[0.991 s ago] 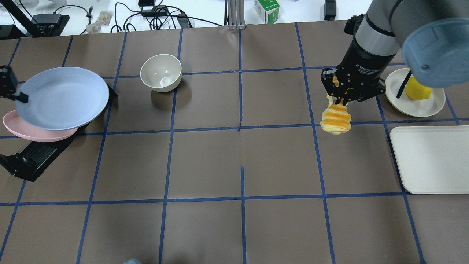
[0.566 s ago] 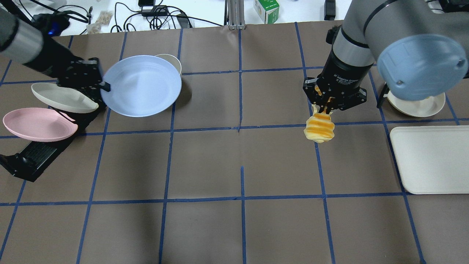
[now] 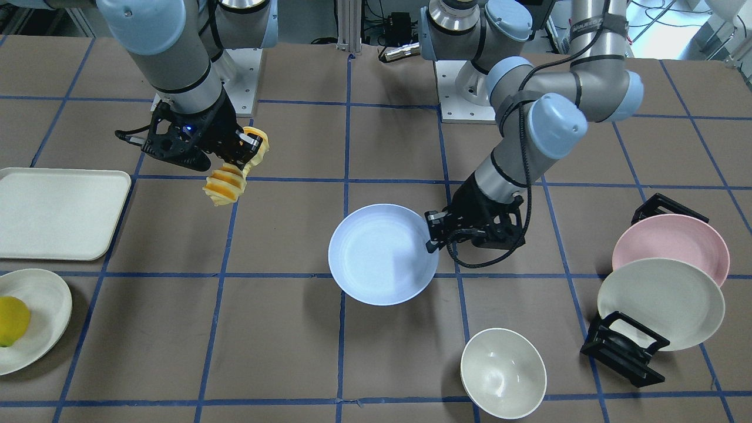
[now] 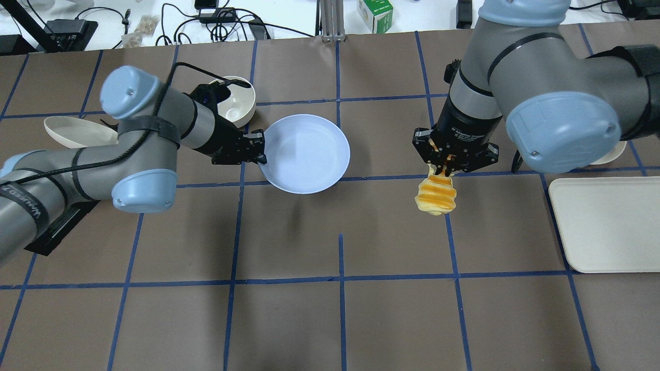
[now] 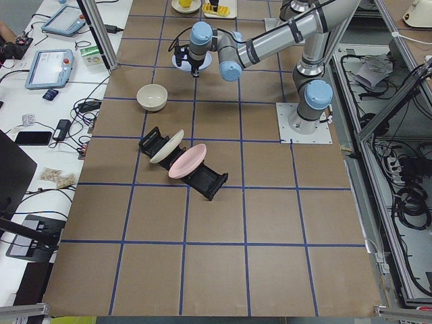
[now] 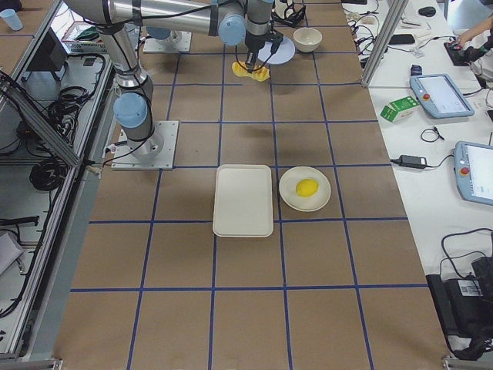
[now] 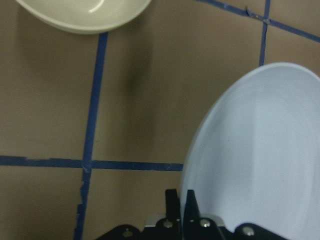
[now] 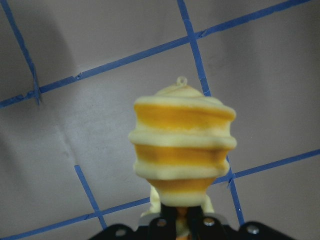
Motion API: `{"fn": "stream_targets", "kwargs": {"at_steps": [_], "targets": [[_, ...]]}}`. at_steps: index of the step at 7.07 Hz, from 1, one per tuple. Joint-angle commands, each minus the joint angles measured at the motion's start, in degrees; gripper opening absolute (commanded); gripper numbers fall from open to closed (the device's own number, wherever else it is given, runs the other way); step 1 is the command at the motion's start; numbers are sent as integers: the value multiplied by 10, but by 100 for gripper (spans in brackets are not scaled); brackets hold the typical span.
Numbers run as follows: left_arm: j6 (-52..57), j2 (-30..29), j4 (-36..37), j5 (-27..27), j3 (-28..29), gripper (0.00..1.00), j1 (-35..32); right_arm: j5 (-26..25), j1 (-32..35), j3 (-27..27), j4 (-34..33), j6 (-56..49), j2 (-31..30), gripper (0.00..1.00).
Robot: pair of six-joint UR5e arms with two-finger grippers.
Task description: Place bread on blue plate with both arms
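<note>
The pale blue plate (image 4: 305, 152) hangs above the table's middle, held by its left rim in my shut left gripper (image 4: 260, 154). It also shows in the front view (image 3: 382, 254) and the left wrist view (image 7: 260, 160). The striped yellow-and-orange bread (image 4: 436, 195) hangs from my shut right gripper (image 4: 447, 167), right of the plate and apart from it. The bread also shows in the front view (image 3: 225, 185) and the right wrist view (image 8: 182, 145), hanging in the air over the table.
A cream bowl (image 4: 236, 105) stands behind my left arm. A rack (image 3: 628, 349) holds a pink plate (image 3: 670, 241) and a cream plate (image 3: 661, 302). A white tray (image 4: 606, 224) lies at the right. A cream plate (image 3: 35, 317) with a yellow fruit (image 3: 12, 320) lies beyond it.
My left arm has carried the blue plate from the rack at the left to the table's middle. My right arm has moved the bread leftward, towards the plate.
</note>
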Motion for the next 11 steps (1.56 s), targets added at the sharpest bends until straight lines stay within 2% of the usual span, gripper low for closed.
{"fn": "stream_targets", "kwargs": {"at_steps": [1,5,7,9,10,11], "targets": [[-17,-54,17,-2,-4,0,-46,-1,4,12,-26,1,0,0],[-22,-87,59,-1,-4,0,-63,0,5,13,-29,0,-1,0],[-11,-91,73,-1,-2,49,-62,3,5,12,-34,0,0,0],[-20,-73,102,2,6,91,-56,19,15,12,-35,21,2,0],[-19,-63,95,16,36,100,-45,28,34,10,-81,38,11,0],[-19,-55,28,28,82,100,-38,28,47,8,-116,63,32,0]]}}
